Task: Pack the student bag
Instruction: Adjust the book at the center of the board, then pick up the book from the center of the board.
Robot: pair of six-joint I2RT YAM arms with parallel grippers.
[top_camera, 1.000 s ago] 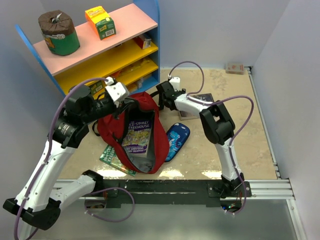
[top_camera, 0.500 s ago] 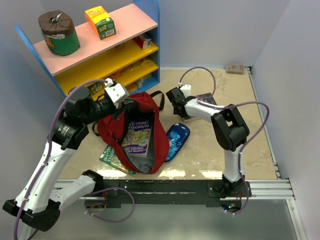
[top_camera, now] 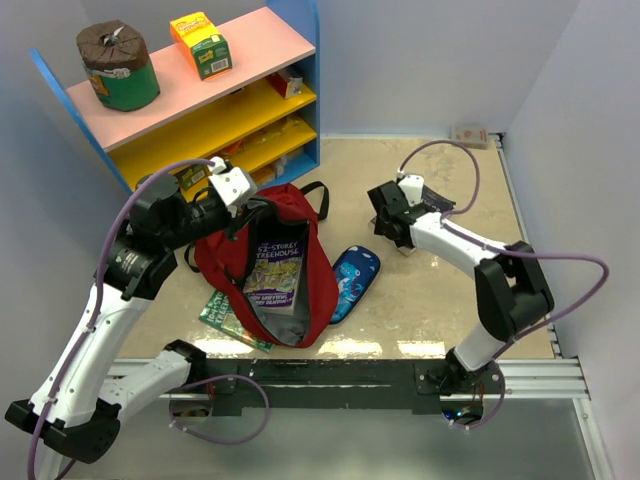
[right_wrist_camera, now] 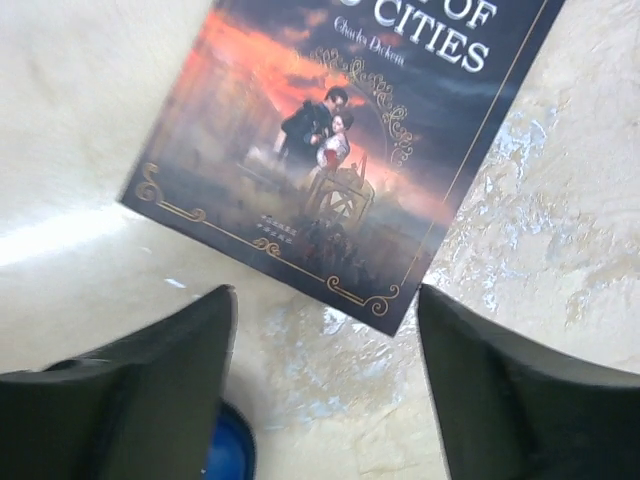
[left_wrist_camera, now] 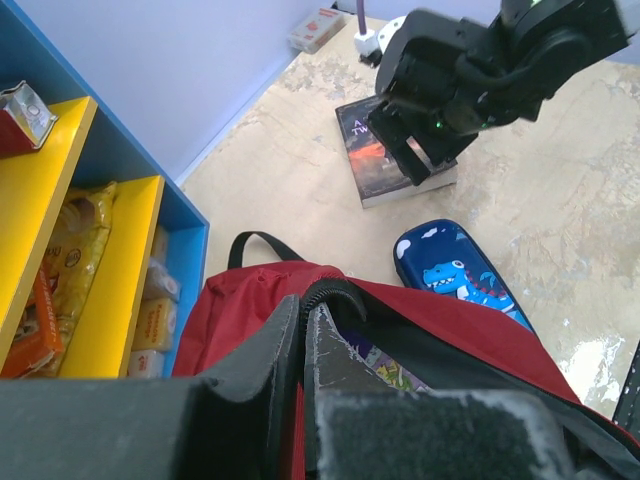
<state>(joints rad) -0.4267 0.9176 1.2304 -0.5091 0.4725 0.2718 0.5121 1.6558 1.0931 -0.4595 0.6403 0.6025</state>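
Beige marbled worktop (top_camera: 450,290), walled in pale blue, carries the student bag (top_camera: 212,258) left of centre. The bag's mouth gapes upward, a Treehouse paperback (top_camera: 275,270) shows inside, and a green book (top_camera: 222,315) pokes out from under its near-left edge. My left end effector (left_wrist_camera: 303,318) is pinched tight on the black rim at the far end of that mouth. I judge its whole job is to hold the rim lifted and steady so the opening does not sag. Just right of the bag lies the blue pencil case (top_camera: 352,280). Farther right, well apart from the bag, the dark Dickens novel (right_wrist_camera: 340,130) lies flat. My right end effector (right_wrist_camera: 325,390) hangs over the novel's near corner, fingers spread wide with nothing between them. The step in hand, as I read it, is taking that novel. Since it lies flush on the worktop, I should come down squarely with one finger on each side of an edge rather than on the cover. I should close well in from the corner so the pages do not fan or droop. The carry should pass above the pencil case, not through it. The novel should go in spine-first beside the paperback, away from my left fingers. Behind the bag stands the shelf (top_camera: 250,50), which I should stay clear of.
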